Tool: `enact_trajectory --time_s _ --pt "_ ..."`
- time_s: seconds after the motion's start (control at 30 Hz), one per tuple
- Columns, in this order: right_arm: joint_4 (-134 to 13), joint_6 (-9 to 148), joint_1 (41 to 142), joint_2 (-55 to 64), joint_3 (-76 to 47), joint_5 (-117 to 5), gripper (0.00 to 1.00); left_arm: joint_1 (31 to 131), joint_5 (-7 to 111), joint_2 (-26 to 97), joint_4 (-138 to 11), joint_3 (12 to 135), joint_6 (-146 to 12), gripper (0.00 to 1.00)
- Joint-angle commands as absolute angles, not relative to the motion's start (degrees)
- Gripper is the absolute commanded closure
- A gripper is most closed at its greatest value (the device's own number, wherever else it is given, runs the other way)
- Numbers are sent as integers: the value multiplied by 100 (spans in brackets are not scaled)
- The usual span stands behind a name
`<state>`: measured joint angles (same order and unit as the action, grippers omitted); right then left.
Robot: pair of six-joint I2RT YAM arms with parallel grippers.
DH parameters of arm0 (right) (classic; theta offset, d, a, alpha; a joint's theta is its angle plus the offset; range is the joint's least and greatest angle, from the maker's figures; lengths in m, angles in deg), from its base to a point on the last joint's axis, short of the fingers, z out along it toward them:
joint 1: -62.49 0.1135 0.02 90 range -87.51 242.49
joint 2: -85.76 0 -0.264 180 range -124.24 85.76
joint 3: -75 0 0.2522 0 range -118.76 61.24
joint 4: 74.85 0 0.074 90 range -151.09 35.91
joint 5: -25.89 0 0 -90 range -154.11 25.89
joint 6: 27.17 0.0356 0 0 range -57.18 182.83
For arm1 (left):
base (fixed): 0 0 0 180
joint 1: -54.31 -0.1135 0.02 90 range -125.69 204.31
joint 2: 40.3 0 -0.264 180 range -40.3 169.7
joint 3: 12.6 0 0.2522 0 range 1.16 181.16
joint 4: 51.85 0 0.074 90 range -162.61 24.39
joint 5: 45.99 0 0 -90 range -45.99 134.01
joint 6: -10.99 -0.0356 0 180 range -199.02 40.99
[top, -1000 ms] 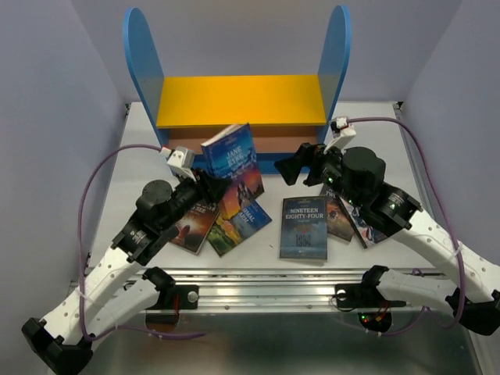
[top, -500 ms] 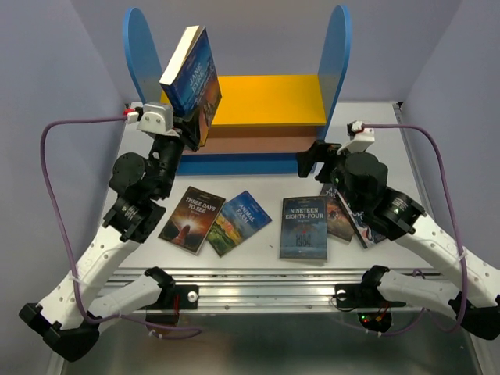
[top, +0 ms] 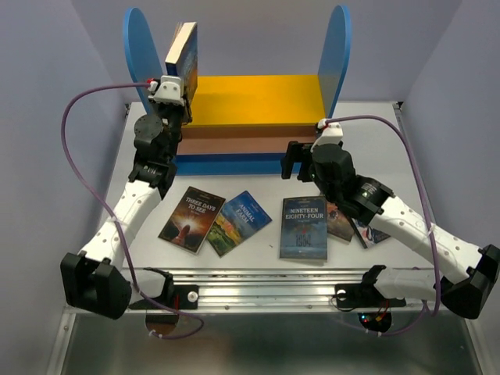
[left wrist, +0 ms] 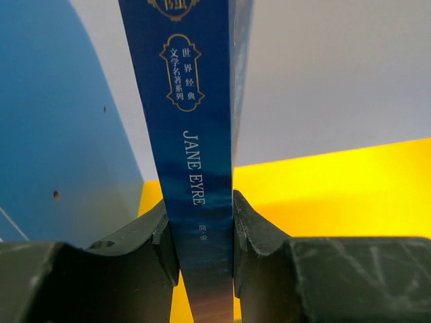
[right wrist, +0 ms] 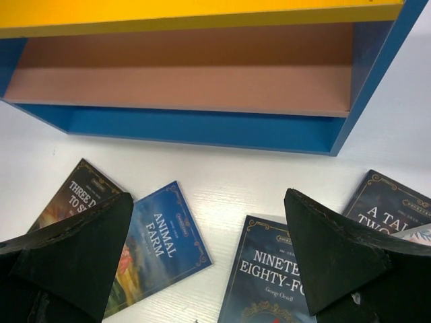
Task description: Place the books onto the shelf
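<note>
1. shelf (top: 337, 47) stands at the far side of the table (top: 422, 156): two blue side panels, yellow upper board (top: 258, 98), brown lower board (right wrist: 182, 87), blue base
2. Jane Eyre (top: 183, 51) is at the shelf: upright over the left end of the yellow upper board, just beside the left panel, spine toward the arm. Can't tell whether its bottom edge touches the board
3. left gripper (top: 178, 92) is closed narrow on the lower part of Jane Eyre, one finger on each cover
4. the other books lie flat on the table in front of the shelf, covers up: Three Days to See (top: 191, 219), Animal Farm (top: 238, 223) touching its right edge, Nineteen Eighty-Four (top: 305, 226), and A Tale of Two Cities (top: 340, 223) partly under the right arm
5. one more book (top: 369, 234) lies partly on top of that one, title hidden
6. right gripper (top: 301, 158) has its jaws wide and holds nothing. It hangs just in front of the blue base, above the table beyond Nineteen Eighty-Four
7. left wrist view only: spine lettering JANE EYRE with Chinese characters above it, and finger pads (left wrist: 158, 235) tight against both covers
8. right wrist view only: looks straight into the lower compartment, showing the brown board and blue walls. It also shows the partial cover text of A Tale of Two Cities
9. top view only: the book's height against the left panel, and the full spread of books across the table
</note>
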<state>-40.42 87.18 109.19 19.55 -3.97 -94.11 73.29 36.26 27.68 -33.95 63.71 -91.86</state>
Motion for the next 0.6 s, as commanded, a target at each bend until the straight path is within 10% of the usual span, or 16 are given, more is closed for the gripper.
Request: enact_trajectory --time_s 0.0,0.57 --pt "-4157 8577 10942 1906 -810 -9452 0 6821 4101 2728 -1781 6928 -8624 100" --pt "-4175 8559 10661 1291 -987 -8802 0 6424 3408 3001 -1410 6155 -8306 100"
